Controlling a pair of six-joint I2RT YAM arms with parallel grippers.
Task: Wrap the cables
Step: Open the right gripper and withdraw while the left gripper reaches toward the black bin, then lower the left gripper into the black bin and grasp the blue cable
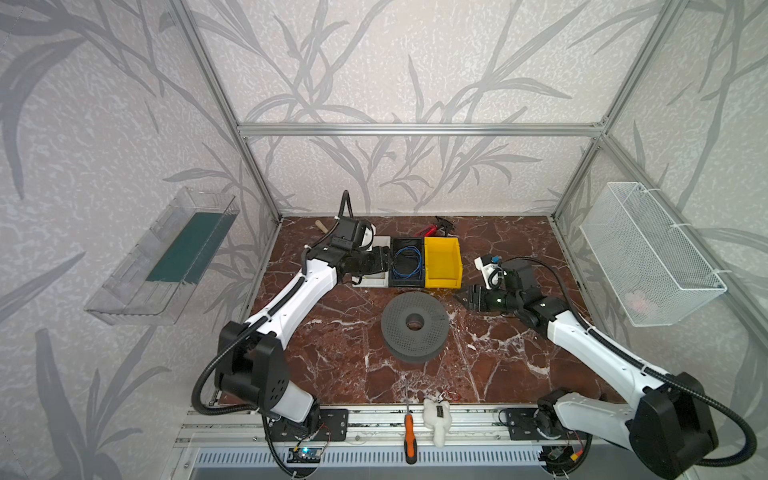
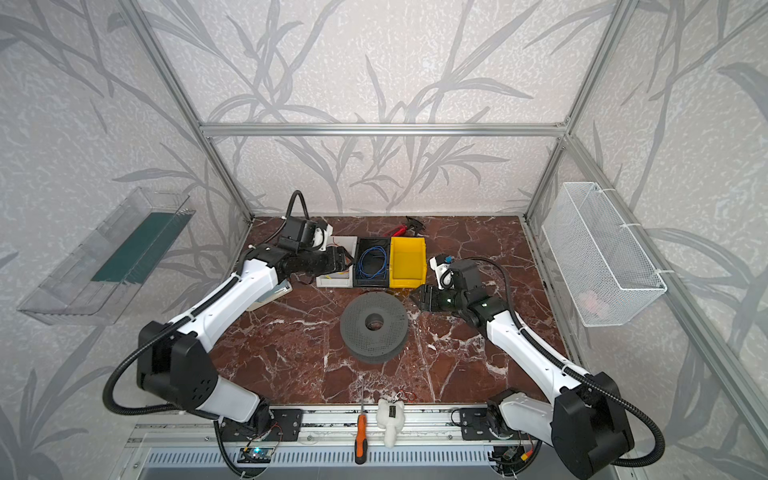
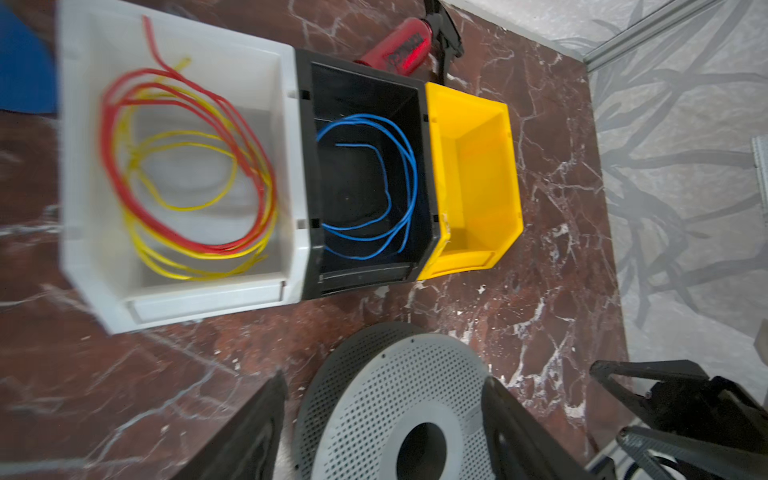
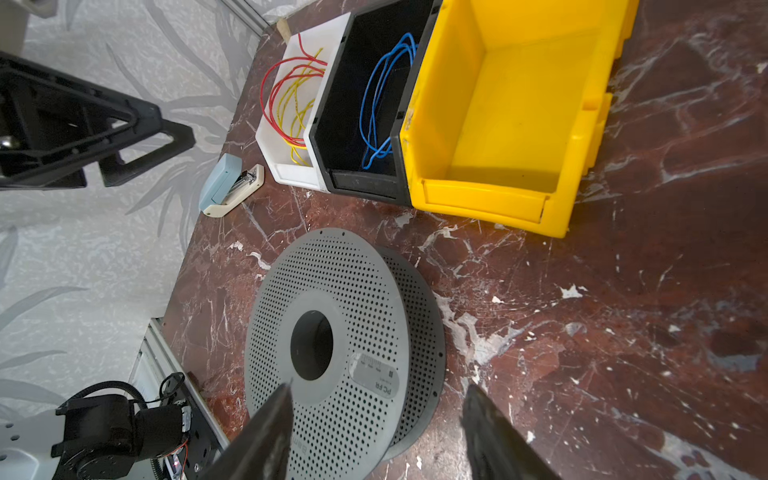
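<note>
- While the cables (image 3: pixel 374 187) lie looped inside the black bin (image 3: pixel 306 166), the left pincer (image 1: pixel 384 259) hovers just beside it, jaws apart.
- Right pincer (image 4: pixel 378 432): jaws apart, near that bin.

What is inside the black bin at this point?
Loose loops of blue wire lie in the black bin; nothing else shows. The dark floor corners are too shadowed to check.
</note>
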